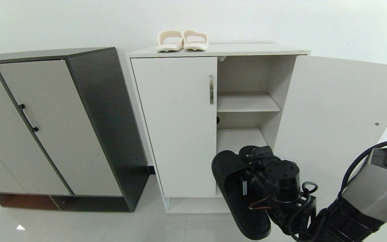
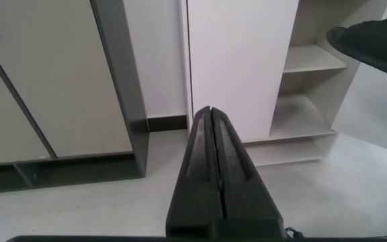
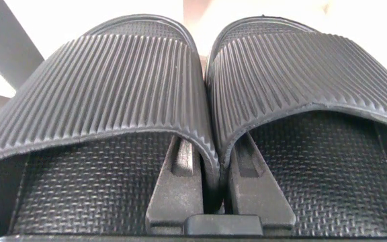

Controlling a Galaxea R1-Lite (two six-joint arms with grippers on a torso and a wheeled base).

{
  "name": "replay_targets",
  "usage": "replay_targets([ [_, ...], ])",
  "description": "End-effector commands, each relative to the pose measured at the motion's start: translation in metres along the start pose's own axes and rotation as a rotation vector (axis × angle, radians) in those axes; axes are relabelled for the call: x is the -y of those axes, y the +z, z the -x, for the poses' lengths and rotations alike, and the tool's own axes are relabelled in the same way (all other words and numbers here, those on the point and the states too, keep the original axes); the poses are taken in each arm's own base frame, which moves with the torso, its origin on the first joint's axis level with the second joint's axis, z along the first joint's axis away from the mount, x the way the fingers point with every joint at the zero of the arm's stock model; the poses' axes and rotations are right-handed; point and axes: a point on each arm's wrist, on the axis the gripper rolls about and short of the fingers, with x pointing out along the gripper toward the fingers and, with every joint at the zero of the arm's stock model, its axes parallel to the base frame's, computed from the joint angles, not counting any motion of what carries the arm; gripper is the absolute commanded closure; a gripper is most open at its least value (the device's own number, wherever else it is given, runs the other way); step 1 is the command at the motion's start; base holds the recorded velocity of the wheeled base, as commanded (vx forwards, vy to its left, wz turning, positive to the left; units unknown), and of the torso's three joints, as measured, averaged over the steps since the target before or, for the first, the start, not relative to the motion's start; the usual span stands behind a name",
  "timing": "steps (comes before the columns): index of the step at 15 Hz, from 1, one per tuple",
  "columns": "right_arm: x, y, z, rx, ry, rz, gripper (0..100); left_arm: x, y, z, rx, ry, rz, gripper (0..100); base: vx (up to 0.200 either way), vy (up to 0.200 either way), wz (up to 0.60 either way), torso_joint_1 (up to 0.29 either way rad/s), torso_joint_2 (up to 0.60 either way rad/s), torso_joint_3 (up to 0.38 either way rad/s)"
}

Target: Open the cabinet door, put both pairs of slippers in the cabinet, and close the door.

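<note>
A pair of black slippers (image 1: 237, 191) hangs low in front of the white cabinet's (image 1: 213, 49) open right half, with my right gripper (image 1: 252, 178) shut on it. In the right wrist view the fingers (image 3: 180, 181) reach under the ribbed straps and pinch the inner walls of both slippers (image 3: 113, 87) together. On the cabinet top stands a cream pair of slippers (image 1: 182, 41). The right door (image 1: 334, 114) is swung wide open and the left door (image 1: 176, 124) is closed. My left gripper (image 2: 211, 144) is shut with nothing in it, out over the floor facing the cabinets.
Inside the open half are an upper shelf (image 1: 247, 102) and a lower shelf (image 1: 240, 137), both bare. A dark cabinet (image 1: 45, 127) with grey doors stands to the left, close beside the white one. Light floor (image 1: 96, 225) lies in front.
</note>
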Motion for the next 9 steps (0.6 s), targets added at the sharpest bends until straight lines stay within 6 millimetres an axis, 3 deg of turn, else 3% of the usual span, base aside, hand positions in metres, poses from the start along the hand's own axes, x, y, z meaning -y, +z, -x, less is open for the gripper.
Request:
replay_targets([
  [1,-0.003,0.003,-0.003,0.001,-0.004,-0.002,100,0.0,0.0,0.0,-0.003,0.0,0.0,100,0.0,0.0,0.0,0.0,0.0,0.0],
  [5,-0.009,0.004,-0.008,-0.013,-0.003,0.0,100,0.0,0.0,0.0,-0.003,0.0,0.0,100,0.0,0.0,0.0,0.0,0.0,0.0],
  [9,-0.014,-0.002,-0.009,-0.026,0.009,-0.003,100,0.0,0.0,0.0,-0.003,0.0,0.0,100,0.0,-0.2,0.0,0.004,0.0,0.001],
])
